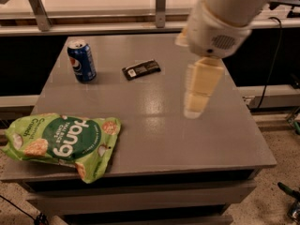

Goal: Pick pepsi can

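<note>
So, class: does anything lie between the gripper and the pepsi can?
Nothing tall does. The gripper hovers over the right half of the table; the pepsi can stands far left. Only the flat black bar lies near that line.

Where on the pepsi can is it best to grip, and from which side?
Grip the can around its mid-body, probably coming from the right front: it stands upright, its round sides free, the bar lying apart. The pincer hangs above the table, right of the bar.
</note>
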You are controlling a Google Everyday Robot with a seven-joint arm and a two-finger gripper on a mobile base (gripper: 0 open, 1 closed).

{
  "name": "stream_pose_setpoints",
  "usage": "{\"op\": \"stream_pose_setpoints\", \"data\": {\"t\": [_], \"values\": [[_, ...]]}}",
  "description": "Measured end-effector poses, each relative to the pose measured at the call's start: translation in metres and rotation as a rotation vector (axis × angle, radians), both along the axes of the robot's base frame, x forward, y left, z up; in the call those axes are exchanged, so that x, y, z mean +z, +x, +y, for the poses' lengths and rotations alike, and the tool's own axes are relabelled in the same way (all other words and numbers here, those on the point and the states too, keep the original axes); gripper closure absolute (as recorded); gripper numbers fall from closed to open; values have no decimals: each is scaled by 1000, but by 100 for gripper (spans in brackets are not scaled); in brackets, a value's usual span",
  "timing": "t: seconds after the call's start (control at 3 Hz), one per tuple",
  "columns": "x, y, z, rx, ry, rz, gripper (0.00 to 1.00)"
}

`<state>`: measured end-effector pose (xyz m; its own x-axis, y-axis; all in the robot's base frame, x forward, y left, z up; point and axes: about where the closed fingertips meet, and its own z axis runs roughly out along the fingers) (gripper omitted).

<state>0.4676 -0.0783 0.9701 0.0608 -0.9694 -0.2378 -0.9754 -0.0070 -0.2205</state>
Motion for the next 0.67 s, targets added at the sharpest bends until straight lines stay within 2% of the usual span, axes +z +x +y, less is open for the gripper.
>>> {"op": "stream_pose_setpoints", "data": {"t": [0.33,0.67], "values": [[-13,-4,89,203,-13,-15,0],[-12,-2,90,205,-13,-19,0]]}}
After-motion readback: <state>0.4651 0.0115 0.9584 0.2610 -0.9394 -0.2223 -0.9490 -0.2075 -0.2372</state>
